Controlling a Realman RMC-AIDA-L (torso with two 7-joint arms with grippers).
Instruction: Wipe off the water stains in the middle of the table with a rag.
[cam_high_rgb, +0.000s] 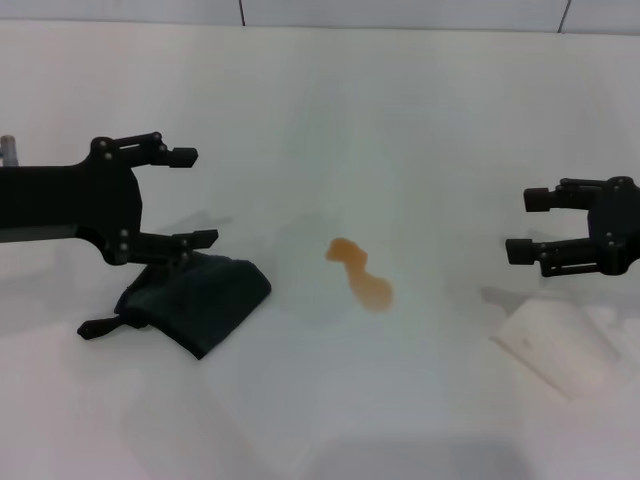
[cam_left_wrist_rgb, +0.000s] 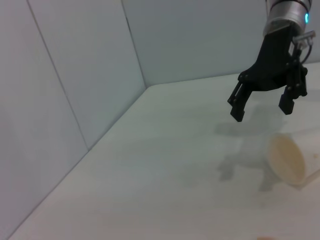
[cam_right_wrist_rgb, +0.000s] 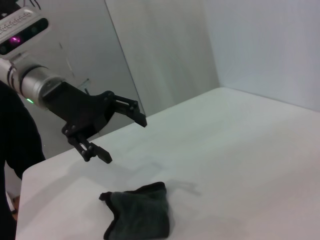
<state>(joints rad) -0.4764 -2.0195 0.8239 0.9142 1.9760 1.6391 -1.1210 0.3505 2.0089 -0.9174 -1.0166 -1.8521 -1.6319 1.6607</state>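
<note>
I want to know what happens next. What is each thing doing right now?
rag: crumpled on the table, not held
water stains: orange puddle, not wiped
paper cup: tipped on its side
left gripper: jaws open, above the rag
right gripper: jaws open, empty

Pale grey-white wall panels (cam_left_wrist_rgb: 80, 75) stood along the far edges of the white table (cam_high_rgb: 420, 120), meeting in a corner (cam_left_wrist_rgb: 145, 86) behind it. Thin dark seams divided the panels. Soft, even light left faint shadows on the tabletop.

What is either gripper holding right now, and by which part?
Nothing. The left gripper hangs open above the rag, which lies on the table; the right gripper is open and empty.
</note>
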